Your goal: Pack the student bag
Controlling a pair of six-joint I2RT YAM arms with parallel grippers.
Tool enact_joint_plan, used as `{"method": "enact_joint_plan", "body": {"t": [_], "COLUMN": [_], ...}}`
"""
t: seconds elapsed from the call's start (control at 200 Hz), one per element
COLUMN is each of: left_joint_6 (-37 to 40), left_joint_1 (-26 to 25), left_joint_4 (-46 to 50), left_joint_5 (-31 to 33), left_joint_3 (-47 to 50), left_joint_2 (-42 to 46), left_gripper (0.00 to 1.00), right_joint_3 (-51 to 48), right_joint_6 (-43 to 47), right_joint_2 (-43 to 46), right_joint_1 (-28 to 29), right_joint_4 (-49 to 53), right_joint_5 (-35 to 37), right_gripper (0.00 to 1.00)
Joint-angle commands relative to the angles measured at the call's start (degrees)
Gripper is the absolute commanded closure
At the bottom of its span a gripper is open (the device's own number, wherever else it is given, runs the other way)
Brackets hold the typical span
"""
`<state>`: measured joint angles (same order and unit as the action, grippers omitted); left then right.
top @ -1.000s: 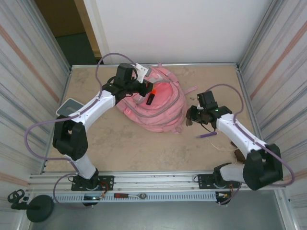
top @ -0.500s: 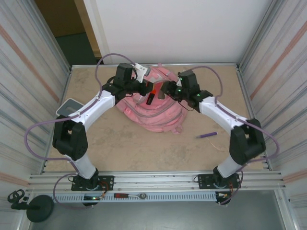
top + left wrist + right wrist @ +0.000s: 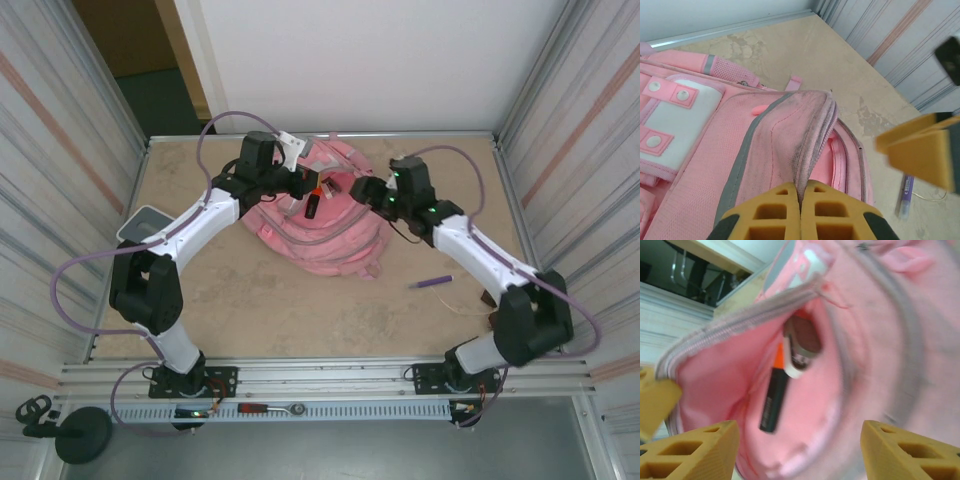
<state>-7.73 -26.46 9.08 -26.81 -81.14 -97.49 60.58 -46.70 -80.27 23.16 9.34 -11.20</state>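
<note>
Two hands are meeting at the bag (image 3: 330,240). The left hand (image 3: 800,212) is pinching its rim, while the right hand (image 3: 800,450), jaws now widening, is dropping a brown item (image 3: 805,337) into the pocket below.

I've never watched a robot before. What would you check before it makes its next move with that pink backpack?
1. Bag mouth held open: ok. The left gripper has its jaws shut on the zipper edge of the student bag.
2. Right gripper free: ok. Its jaws stand open over the opening with nothing between them.
3. Items seated inside: ok. A black marker and a brown-and-white item lie in the pink compartment.
4. Something left to pack: ok. A purple pen lies on the table, to the right of the bag.
5. Room left in the compartment: cannot tell.
</note>
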Motion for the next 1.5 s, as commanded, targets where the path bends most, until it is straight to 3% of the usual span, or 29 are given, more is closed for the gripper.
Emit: {"method": "enact_joint_plan", "body": {"t": [0.0, 0.165, 0.266, 0.381, 0.716, 0.832, 1.107, 1.493], "left_joint_6": [0.8, 0.6, 0.6, 0.4, 0.5, 0.7, 0.9, 1.2], "left_joint_1": [0.1, 0.1, 0.1, 0.1, 0.1, 0.1, 0.1, 0.1], "left_joint_4": [-5.5, -6.2, -6.3, -6.6, -6.7, -6.7, -6.5, -6.4], "left_joint_5": [-1.3, -1.3, -1.4, -1.5, -1.6, -1.3, -1.1, -1.1], "left_joint_3": [-1.1, 0.7, 1.1, 1.3, 2.0, 2.5, 2.4, 2.8], "left_joint_2": [3.8, 4.5, 4.6, 4.5, 4.6, 4.9, 4.9, 4.7], "left_gripper": [1.00, 1.00, 1.00, 1.00, 1.00, 1.00, 1.00, 1.00], "right_joint_3": [-5.2, -11.5, -14.4, -18.9, -24.5, -24.9, -24.3, -21.4], "right_joint_6": [6.8, 11.6, 11.9, 10.6, 7.7, 7.6, 7.7, 7.7], "right_joint_2": [6.5, 12.8, 13.5, 13.0, 6.6, 4.4, 2.4, -2.5], "right_joint_1": [-4.2, -11.0, -14.5, -17.6, -17.7, -17.6, -15.1, -7.6], "right_joint_4": [11.8, 23.9, 27.9, 26.6, 19.5, 17.2, 15.0, 15.1], "right_joint_5": [3.8, 10.6, 13.7, 11.1, 11.0, 9.9, 10.2, 13.2], "right_gripper": [0.35, 0.29, 0.19, 0.15, 0.17, 0.23, 0.56, 0.83]}}
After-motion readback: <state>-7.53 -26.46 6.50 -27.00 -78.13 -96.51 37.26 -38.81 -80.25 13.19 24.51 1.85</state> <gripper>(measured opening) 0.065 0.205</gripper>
